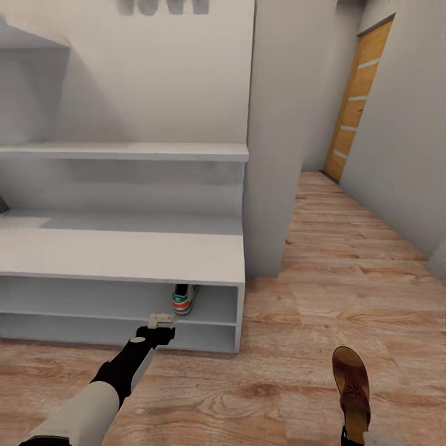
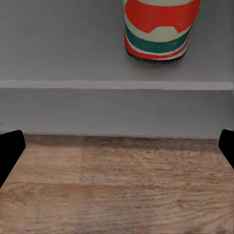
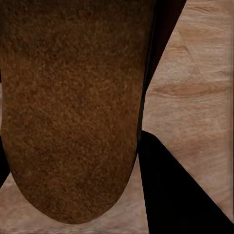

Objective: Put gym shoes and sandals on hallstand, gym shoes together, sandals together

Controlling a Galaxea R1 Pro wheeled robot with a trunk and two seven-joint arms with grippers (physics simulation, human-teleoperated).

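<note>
1. Left gripper (image 1: 160, 321), fingers spread and empty, hangs just before the hallstand (image 1: 124, 257); one gym shoe (image 1: 184, 299) stands on its upper low shelf, heel outward.
2. Right gripper apparently clamps a sandal (image 1: 351, 384), long axis pointing away, right of the hallstand above the corridor floor (image 1: 297, 347).

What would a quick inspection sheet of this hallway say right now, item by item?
Surface: corridor floor of light wood planks.
Job's things: one gym shoe stands on the upper low shelf of the hallstand; one sandal is off the shelves, over the floor at the right.
Clutter: nothing seen.
Grippers: left gripper open and empty, just in front of the shelf; right gripper shut on the sandal, its footbed close before the wrist camera.
Cables: nothing seen.
Surroundings: pale walls, a wooden door down the corridor.
</note>
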